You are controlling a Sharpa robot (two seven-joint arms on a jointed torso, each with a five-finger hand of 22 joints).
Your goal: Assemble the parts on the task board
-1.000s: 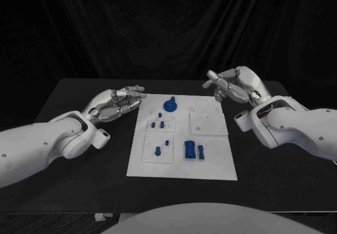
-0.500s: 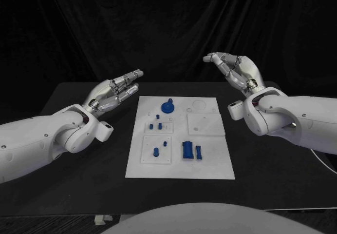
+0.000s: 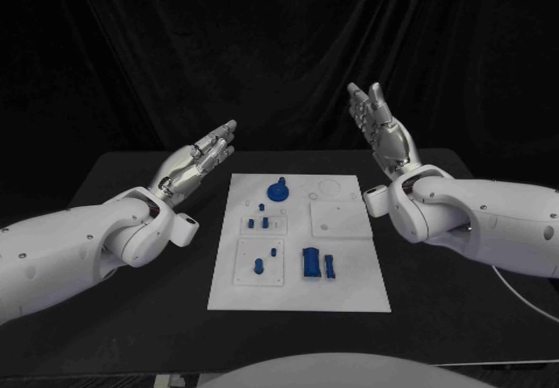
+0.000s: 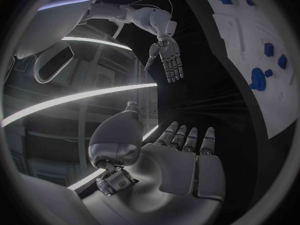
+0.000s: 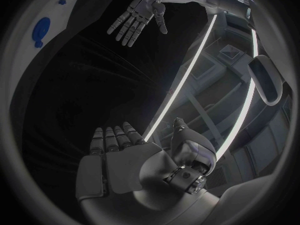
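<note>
Since the earlier frames the left hand had risen from just beside the board's far left corner and the right hand had unfolded from a curled posture to flat, extended fingers. The left hand (image 3: 200, 155) stood at the upper left of centre in the head view, clear of the bench (image 3: 140, 267), fingers apart and holding nothing. The right hand (image 3: 379, 125) stood at the upper right of centre, raised higher, fingers likewise spread and holding nothing.

The task board (image 3: 350, 275) lay in the middle of the frame, its long axis running from the near edge toward the far edge of the bench. On it, a round blue part (image 3: 279, 191) with an upright stem sat near the top centre. Small blue pegs (image 3: 263, 223) stood on a raised tile left of centre, and further small blue pieces (image 3: 258, 264) on a tile below. A blue block (image 3: 313, 263) and a slimmer blue bar (image 3: 331, 265) lay side by side at lower centre, their long axes parallel to the board's. A blank white tile (image 3: 340, 218) occupied the right of centre.

In judgement, no part was in hand. The arrangement would fit either a stage with pieces awaiting placement or a finished board with the hands withdrawn; the pictures did not settle which.
</note>
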